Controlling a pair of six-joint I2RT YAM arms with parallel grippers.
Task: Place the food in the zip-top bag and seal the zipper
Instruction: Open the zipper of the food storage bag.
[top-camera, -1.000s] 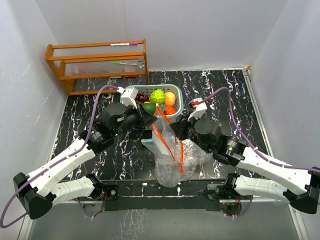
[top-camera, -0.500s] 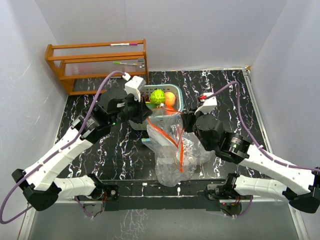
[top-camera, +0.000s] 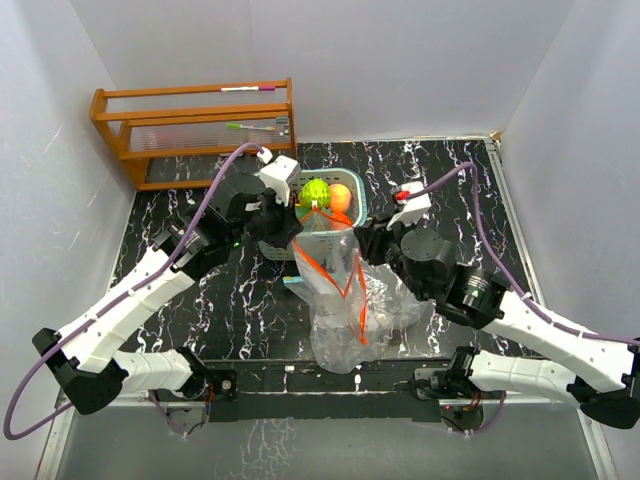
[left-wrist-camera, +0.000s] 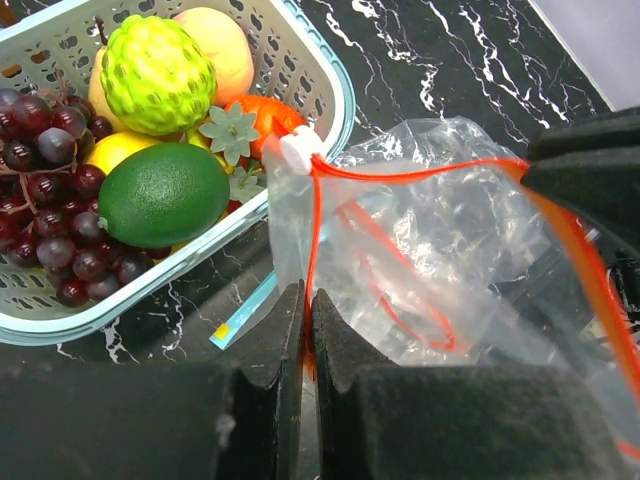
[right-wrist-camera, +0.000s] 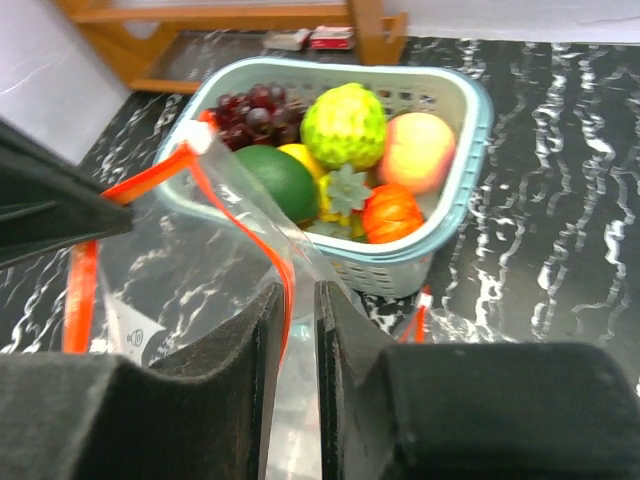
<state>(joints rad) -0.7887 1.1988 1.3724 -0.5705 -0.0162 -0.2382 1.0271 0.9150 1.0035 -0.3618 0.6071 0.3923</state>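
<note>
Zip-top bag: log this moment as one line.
left gripper: shut on zip-top bag rim | right gripper: opening at opposite rim | food: all in basket

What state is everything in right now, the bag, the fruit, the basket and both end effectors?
zip-top bag: unzipped, mouth held open, no fruit visible inside.
zipper slider: at the end of the track nearest the basket.
food: all in the basket, none bagged.
basket: upright, full of fruit.
left end effector: shut on the bag's red zipper edge.
right end effector: opening at the bag's opposite edge.
</note>
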